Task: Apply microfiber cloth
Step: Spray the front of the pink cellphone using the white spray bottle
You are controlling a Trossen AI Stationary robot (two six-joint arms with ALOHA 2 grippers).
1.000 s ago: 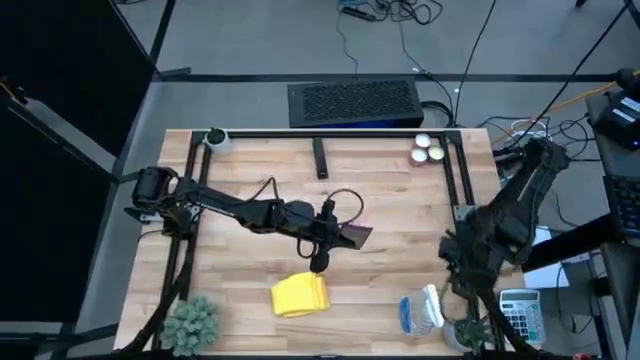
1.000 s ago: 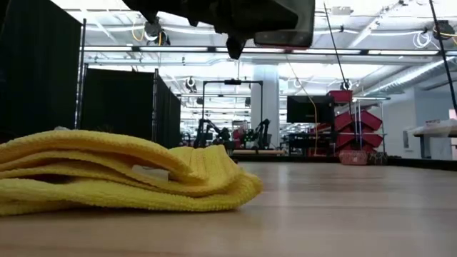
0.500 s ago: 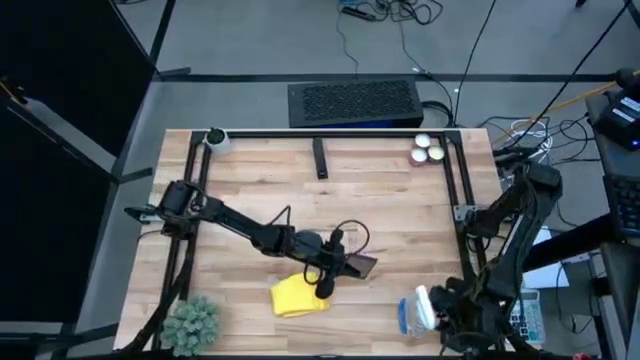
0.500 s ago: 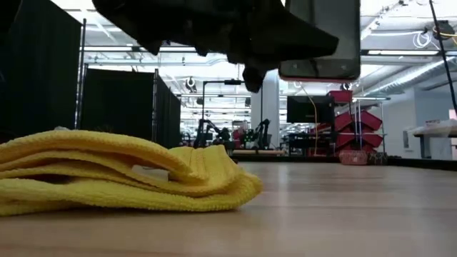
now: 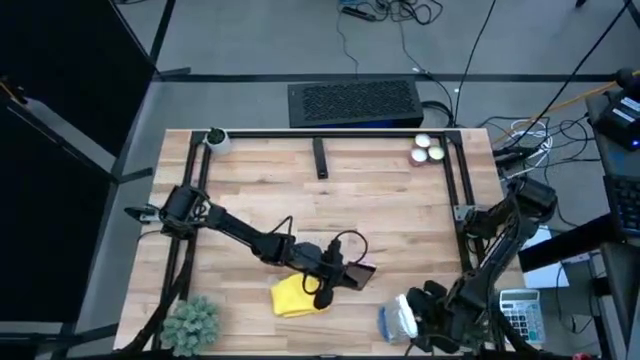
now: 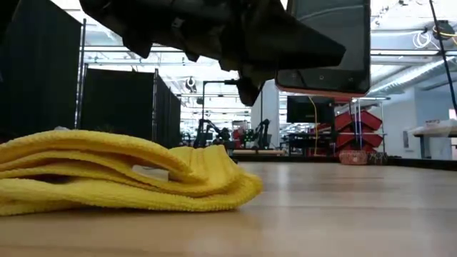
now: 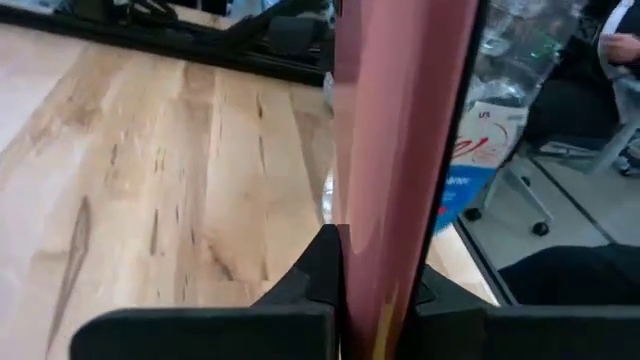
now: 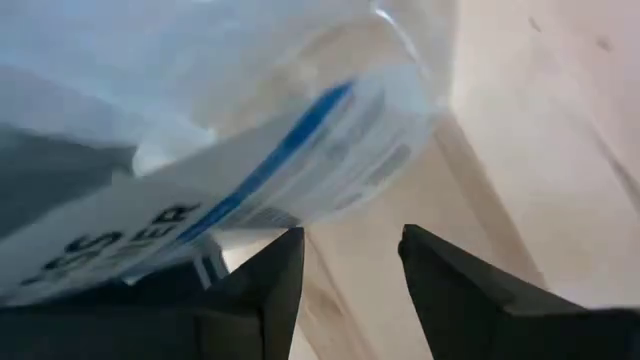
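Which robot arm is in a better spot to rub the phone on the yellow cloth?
The left. Its pincer already grips the phone right above the yellow microfiber cloth. The right pincer is off by the spray bottle near the table's corner.

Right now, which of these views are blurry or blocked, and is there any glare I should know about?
Left wrist view: the pink-backed phone clamped in the left gripper fills the centre, soft from closeness. Right wrist view: the clear plastic spray bottle with a blue label is an out-of-focus blur. Low view: the bright yellow folded microfiber cloth is sharp; ceiling lights backlight the dark arm. High view: even light.
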